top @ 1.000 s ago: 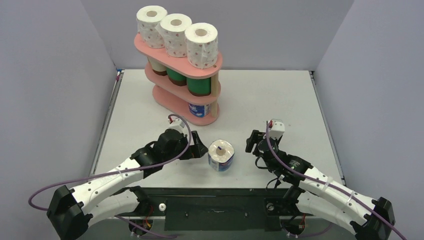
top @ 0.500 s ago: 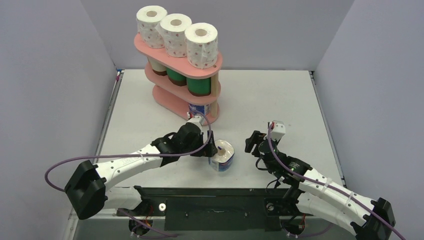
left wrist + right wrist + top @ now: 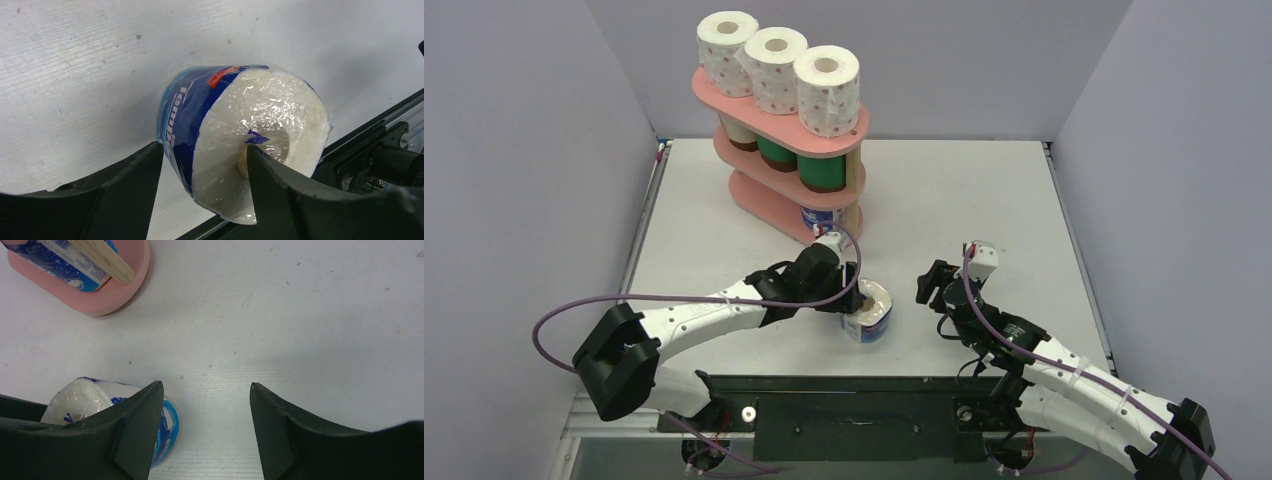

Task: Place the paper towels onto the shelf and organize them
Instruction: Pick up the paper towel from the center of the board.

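Observation:
A paper towel roll (image 3: 874, 312) (image 3: 250, 115) in a blue-white wrapper stands near the table's front edge. My left gripper (image 3: 856, 290) (image 3: 205, 146) is closing on its wall, one finger in the core and the other against the wrapper. To its right my right gripper (image 3: 932, 283) (image 3: 206, 384) hovers open over bare table, with the roll (image 3: 90, 397) just left of its left finger. The pink shelf (image 3: 749, 118) (image 3: 100, 295) stands at the back. It carries three red-dotted rolls (image 3: 774, 70) on top, green-wrapped rolls (image 3: 819, 172) in the middle and a blue-white roll (image 3: 819, 217) at the bottom.
Grey walls close in the white table (image 3: 984, 200) on the left, the back and the right. A black rail (image 3: 844, 385) (image 3: 380, 145) runs along the front edge just in front of the roll. A purple cable (image 3: 574, 310) loops from the left arm.
My left arm has reached right to the roll, and its jaws are closing from wide open onto the roll's wall. The right gripper has barely moved.

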